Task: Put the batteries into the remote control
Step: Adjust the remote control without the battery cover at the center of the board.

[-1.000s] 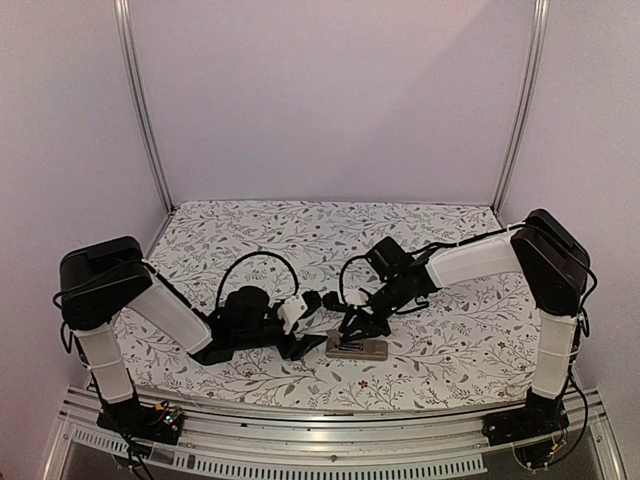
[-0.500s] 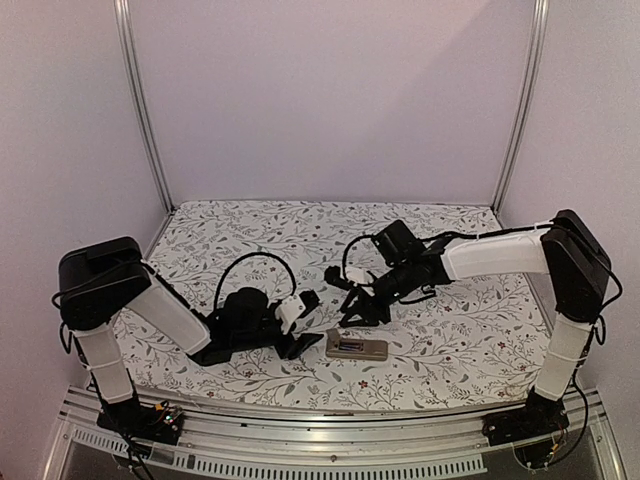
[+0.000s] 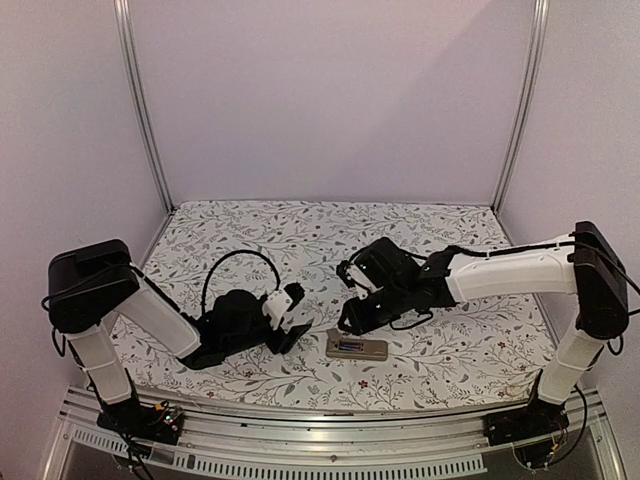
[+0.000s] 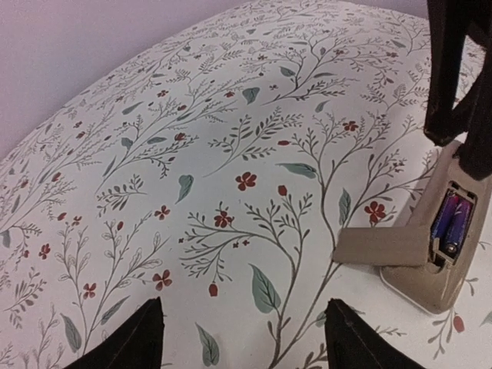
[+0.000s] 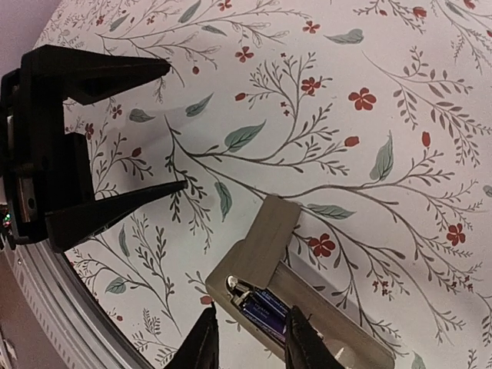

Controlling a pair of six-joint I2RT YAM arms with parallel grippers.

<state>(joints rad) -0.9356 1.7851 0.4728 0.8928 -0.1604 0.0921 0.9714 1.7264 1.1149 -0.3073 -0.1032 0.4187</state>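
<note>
Two grippers flank the remote control (image 3: 357, 347), which lies back-up near the front of the table (image 3: 300, 230): left gripper (image 3: 293, 337) beside it, right gripper (image 3: 349, 320) just above.

Left wrist: your jaws stand wide apart and empty. The batteries (image 4: 450, 223) sit in the open bay, with the cover (image 4: 380, 246) jutting askew past the remote's edge.

Right wrist: fingers narrowly apart, gripping nothing, over the bay.

Loading looks done; fit the cover next.

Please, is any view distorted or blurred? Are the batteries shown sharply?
Left wrist: the flat cloth bulges like a dome, a lens distortion; the batteries are sharp. Right wrist: sharp too. Top: even light, soft shadows, the remote small.
</note>
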